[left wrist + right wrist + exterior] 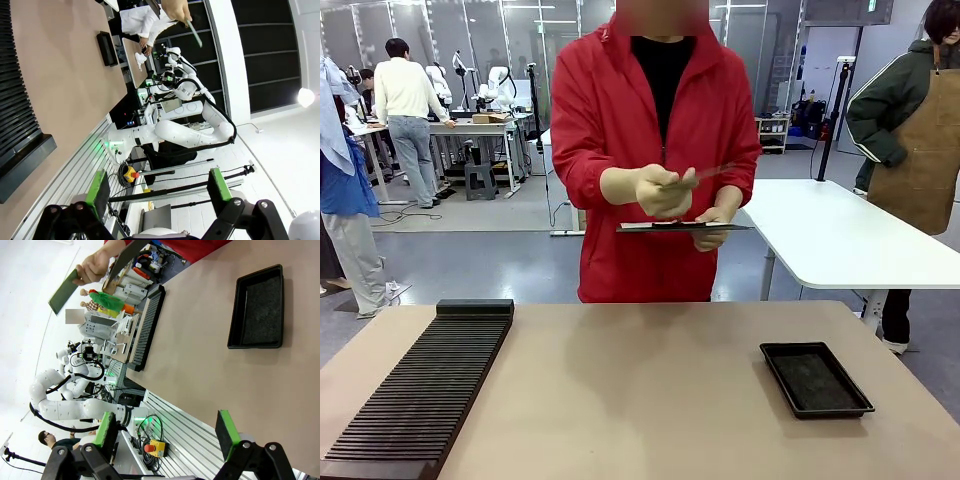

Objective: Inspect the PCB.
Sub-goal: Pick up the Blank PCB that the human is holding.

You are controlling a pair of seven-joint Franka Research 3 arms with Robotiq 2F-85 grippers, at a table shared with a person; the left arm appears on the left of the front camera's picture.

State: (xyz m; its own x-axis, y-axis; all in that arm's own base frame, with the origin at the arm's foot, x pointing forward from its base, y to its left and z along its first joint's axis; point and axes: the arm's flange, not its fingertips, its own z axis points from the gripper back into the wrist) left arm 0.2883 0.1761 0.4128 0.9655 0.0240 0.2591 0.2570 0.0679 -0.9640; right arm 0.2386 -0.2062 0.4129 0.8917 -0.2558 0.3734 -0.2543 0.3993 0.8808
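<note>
A person's hand (665,190) holds the PCB (705,172) at chest height beyond the table (640,400). It is edge-on, its long axis rising toward my right and its face hidden. My left hand (159,189) and right hand (166,431) gape wide, holding nothing.

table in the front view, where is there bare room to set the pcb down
The broad middle of the table is bare, from the ribbed rack on the robot's left to the black tray on the right. Those two sides are taken. The PCB is in the person's hand beyond the far edge.
</note>
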